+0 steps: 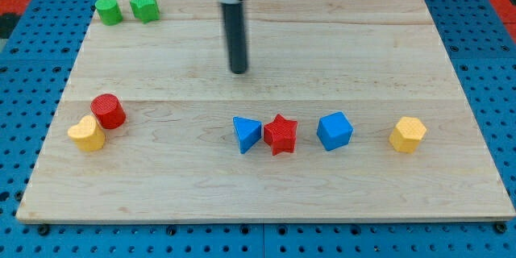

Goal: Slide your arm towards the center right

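Observation:
My tip (239,71) is the lower end of a dark rod coming down from the view's top centre. It rests on the wooden board (363,48), touching no block. Below it lies a row: a blue triangle (247,134), a red star (280,134) touching it, a blue cube (334,131) and a yellow hexagon (407,135) at the right. The tip stands well above this row, over the blue triangle.
A green cylinder (109,10) and a green star (145,6) sit at the top left. A red cylinder (107,111) and a yellow block (86,134) touch at the left. A blue pegboard (484,16) surrounds the board.

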Controlling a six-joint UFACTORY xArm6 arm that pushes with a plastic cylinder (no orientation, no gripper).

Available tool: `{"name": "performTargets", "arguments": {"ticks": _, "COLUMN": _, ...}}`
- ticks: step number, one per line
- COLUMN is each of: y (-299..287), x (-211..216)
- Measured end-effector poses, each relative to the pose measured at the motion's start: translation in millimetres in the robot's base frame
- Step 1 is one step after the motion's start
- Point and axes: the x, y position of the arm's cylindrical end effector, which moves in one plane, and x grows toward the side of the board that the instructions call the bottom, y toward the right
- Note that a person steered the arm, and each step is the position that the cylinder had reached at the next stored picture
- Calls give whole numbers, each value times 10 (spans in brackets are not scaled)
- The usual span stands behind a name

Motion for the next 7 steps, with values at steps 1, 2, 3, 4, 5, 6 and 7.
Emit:
{"name": "performTargets", "arguments": {"ticks": 1, "y": 374, "x": 26}}
{"name": "performTargets", "arguments": {"ticks": 2, "y": 376, "x": 26}}
{"name": "performTargets", "arguments": {"ticks": 3, "y": 379, "x": 26}}
{"name": "performTargets", "arguments": {"ticks": 4, "y": 596, "x": 26}}
{"name": "performTargets", "arguments": {"ticks": 5, "y": 969, "x": -30}}
{"name": "performTargets", "arguments": {"ticks": 6, "y": 1180, "x": -106}}
{"name": "performTargets", "arguments": {"ticks": 7, "y": 1238, "x": -219}}
